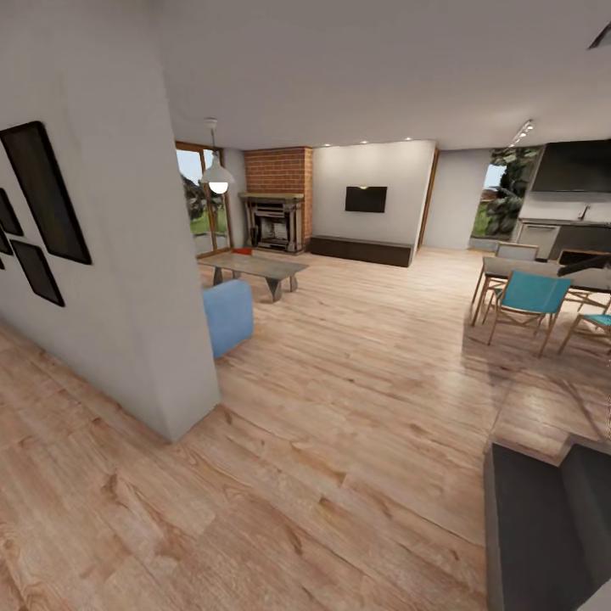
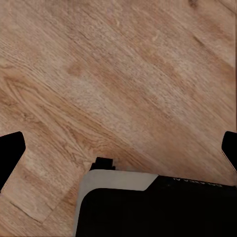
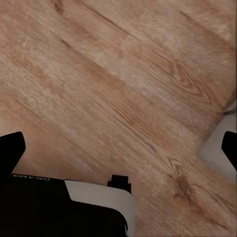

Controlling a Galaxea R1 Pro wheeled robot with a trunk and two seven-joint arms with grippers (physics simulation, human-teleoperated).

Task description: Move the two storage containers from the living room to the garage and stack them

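Facing the living room across light wood planks

A small red shape beside the coffee table, near the brick fireplace, may be one of the storage containers, though it is too small to be sure. My left gripper and right gripper each hang over bare wood floor, fingers spread wide, holding nothing

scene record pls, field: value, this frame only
room: living room, wood-plank floor
far wall: brick fireplace, wall TV, long dark cabinet
middle: coffee table, behind it a small orange-red item, too small to identify
right side: dining table, blue chairs
left pincer: open, empty, over floor
right pincer: open, empty, over floor
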